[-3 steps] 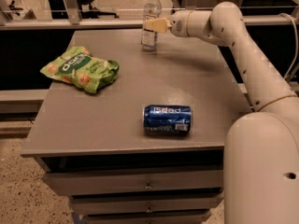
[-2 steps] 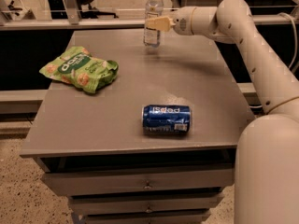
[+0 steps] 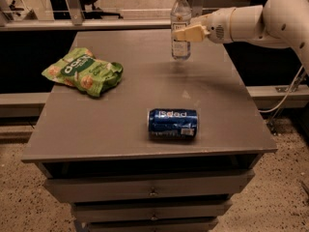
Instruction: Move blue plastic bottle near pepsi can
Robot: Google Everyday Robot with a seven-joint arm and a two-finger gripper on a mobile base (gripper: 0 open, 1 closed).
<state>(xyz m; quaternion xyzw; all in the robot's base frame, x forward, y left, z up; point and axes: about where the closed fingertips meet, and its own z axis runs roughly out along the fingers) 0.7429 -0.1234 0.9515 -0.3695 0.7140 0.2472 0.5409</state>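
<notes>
The blue plastic bottle (image 3: 180,18), clear with a white cap and white label, stands upright at the far middle of the grey table (image 3: 120,129). My gripper (image 3: 185,33) reaches in from the right and is shut on the bottle at label height. The bottle's base is at or just above the tabletop. The pepsi can (image 3: 172,123) lies on its side near the table's front edge, well in front of the bottle and apart from it.
A green crinkled snack bag (image 3: 83,71) lies at the table's left. My white arm (image 3: 256,21) spans the far right. Drawers (image 3: 149,190) sit under the tabletop. A rail and chair legs stand behind the table.
The gripper and the bottle have moved to the right and a little toward the front of the table. The can and the bag have not moved.
</notes>
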